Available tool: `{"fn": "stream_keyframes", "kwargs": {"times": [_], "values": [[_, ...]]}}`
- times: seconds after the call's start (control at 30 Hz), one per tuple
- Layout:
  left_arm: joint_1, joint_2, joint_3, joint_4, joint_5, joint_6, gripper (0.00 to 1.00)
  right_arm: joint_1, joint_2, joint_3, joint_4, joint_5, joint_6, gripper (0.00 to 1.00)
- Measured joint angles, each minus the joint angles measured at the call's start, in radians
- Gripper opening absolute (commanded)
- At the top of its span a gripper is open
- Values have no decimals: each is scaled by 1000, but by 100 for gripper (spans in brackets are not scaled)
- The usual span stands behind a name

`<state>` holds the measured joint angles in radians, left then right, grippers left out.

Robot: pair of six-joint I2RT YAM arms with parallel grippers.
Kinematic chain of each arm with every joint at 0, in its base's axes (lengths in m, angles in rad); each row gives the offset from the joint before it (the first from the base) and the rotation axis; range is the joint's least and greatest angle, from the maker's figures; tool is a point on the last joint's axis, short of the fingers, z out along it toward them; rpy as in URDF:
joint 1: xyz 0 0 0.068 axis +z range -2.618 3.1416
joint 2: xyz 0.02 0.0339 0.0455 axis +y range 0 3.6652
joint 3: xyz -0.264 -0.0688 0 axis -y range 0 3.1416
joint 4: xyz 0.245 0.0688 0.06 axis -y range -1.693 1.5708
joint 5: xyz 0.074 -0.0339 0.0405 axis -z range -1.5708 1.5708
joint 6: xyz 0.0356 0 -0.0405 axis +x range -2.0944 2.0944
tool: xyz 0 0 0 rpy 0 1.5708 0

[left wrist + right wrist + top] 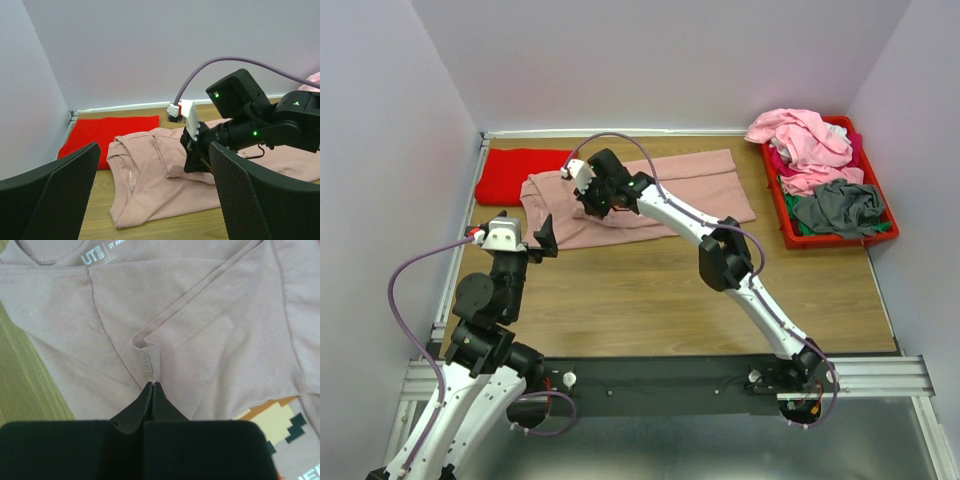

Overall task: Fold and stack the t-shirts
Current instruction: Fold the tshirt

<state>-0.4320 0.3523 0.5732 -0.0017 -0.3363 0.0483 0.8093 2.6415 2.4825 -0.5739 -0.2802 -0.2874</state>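
The dusty-pink t-shirt point(650, 195) lies spread on the far left part of the wooden table point(650, 300), its collar end to the left. Its left edge touches a bright red t-shirt point(520, 172) folded flat in the far left corner. The right arm reaches across, and the right gripper point(151, 386) has its fingers pressed together on a raised fold of the pink shirt's sleeve hem. A blocky orange-and-cream print point(280, 425) shows just right of it. The left gripper point(546, 240) hangs by the shirt's near left edge, fingers spread wide and holding nothing. Well apart, at the far right, a red plastic bin point(820, 242) holds a heaped light pink shirt point(800, 140) and a grey shirt point(840, 205).
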Motion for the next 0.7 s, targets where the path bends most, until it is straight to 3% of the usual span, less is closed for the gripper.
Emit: {"fn": "stream_keyframes", "kwargs": {"times": [0.7], "values": [[0, -1, 0, 0, 8, 0, 97, -41, -39, -37, 39, 192, 34, 1]]}}
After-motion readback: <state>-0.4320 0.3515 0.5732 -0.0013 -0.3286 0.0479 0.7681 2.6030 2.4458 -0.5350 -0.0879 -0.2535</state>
